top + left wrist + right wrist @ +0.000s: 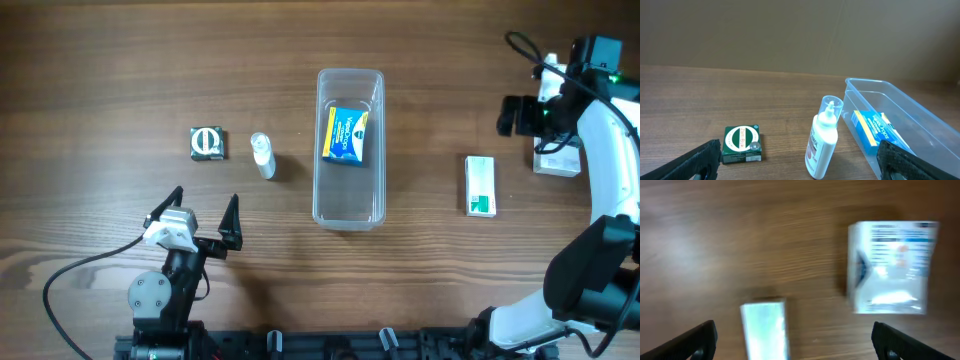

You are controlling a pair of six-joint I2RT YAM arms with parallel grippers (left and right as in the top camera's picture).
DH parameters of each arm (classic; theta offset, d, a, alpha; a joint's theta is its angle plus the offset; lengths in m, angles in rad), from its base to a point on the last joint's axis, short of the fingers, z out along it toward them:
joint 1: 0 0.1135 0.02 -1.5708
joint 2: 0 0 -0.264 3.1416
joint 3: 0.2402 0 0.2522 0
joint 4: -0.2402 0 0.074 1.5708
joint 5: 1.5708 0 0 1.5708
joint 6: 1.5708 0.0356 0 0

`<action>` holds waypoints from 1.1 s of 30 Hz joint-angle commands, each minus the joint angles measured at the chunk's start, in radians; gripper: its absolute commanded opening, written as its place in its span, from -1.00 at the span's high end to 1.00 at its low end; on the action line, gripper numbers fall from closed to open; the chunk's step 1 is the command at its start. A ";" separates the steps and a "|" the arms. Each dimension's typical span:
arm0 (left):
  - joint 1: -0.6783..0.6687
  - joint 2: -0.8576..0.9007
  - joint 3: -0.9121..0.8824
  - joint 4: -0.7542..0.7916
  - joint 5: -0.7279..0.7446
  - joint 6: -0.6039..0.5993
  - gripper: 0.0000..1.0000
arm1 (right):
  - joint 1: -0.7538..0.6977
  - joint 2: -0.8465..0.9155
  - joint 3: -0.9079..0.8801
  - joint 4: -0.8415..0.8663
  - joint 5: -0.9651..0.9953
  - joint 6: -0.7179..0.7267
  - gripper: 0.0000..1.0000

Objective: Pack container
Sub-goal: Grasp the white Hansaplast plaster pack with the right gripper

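Container (349, 195), ahead-right of spread left fingers (232, 218)

The left arm (160, 290) sits folded low at the near left, bunched over its own base. The left gripper (206, 196) points out away from that base, both black fingers (232, 215) splayed wide with nothing between them. The right arm (608, 160) bends at the elbow by its base and stretches its white link up along the far right side. The right gripper (793, 332) faces straight down, its jaws spread wide and gripping nothing.
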 commanded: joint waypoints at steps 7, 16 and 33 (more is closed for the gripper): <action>0.006 -0.006 -0.005 -0.004 0.013 0.019 -1.00 | -0.167 0.117 -0.009 0.137 0.126 -0.027 -0.99; 0.006 -0.006 -0.005 -0.004 0.013 0.019 -1.00 | -0.209 0.303 -0.008 0.210 0.040 -0.169 -1.00; 0.006 -0.006 -0.005 -0.004 0.013 0.019 -1.00 | -0.212 0.341 -0.008 0.260 0.071 -0.175 -0.59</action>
